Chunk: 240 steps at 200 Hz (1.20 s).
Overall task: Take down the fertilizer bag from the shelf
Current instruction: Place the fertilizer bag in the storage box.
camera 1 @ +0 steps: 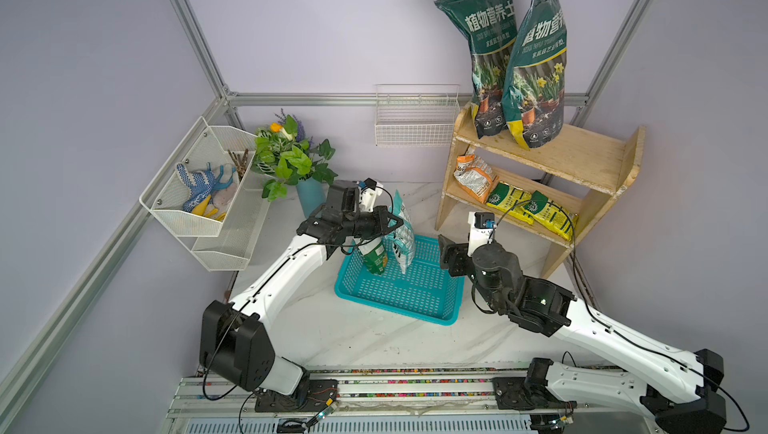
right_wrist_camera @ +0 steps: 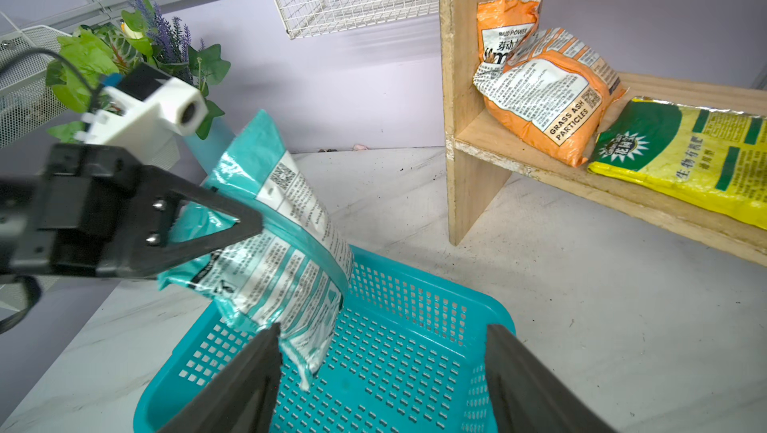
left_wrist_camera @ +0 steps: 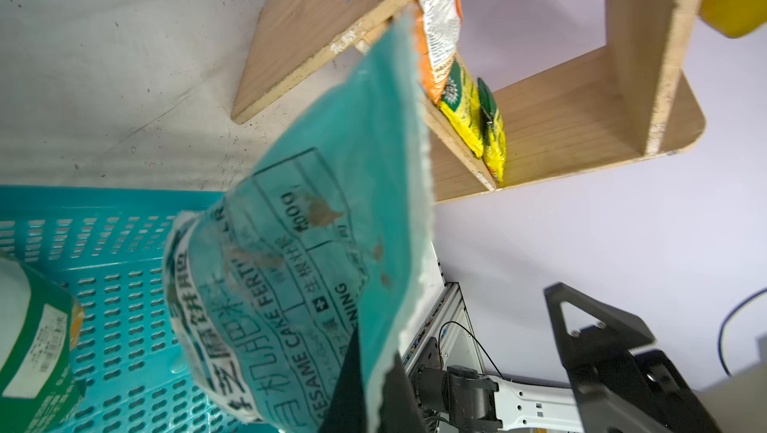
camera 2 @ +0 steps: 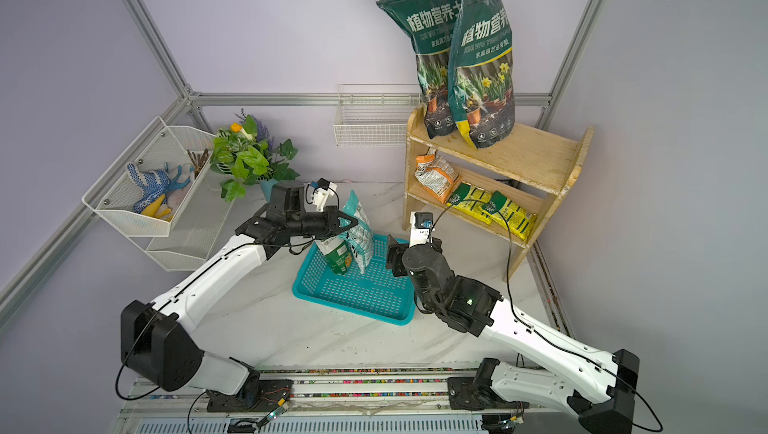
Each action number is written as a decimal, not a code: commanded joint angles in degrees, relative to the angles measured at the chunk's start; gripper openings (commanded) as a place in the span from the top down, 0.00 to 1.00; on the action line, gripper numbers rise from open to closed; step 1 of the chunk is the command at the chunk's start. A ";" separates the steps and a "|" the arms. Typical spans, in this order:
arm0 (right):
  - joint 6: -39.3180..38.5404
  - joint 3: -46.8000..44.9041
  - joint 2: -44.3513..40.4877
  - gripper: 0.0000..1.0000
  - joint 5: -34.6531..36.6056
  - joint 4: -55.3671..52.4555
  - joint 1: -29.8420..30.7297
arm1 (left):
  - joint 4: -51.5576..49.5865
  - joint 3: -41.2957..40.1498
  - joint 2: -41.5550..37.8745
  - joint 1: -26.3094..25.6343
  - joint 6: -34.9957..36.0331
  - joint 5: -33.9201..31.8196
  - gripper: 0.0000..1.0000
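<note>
Since the left gripper (camera 1: pixel 395 220) is clamped shut on the upper edge of the teal fertilizer bag (camera 1: pixel 402 240), the bag is already off the shelf (camera 1: pixel 582 153) and hangs over the teal basket (camera 1: pixel 415 294), near its eleven o'clock corner. The step in hand looks like the set-down: lower, then let go. The right gripper (right_wrist_camera: pixel 382 329), wide open and empty, hovers at the basket's three o'clock. A green-and-white pouch (camera 1: pixel 374 259) at the bag's nine o'clock crowds the drop. An orange bag (camera 1: pixel 473 176) and yellow bags (camera 1: pixel 536 211) lie on the shelf's lower tier.
</note>
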 commanded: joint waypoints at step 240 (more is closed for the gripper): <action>0.82 -0.73 1.82 0.19 -2.21 -1.35 -2.41 | 5.79 -8.69 0.67 0.36 12.73 -7.56 1.00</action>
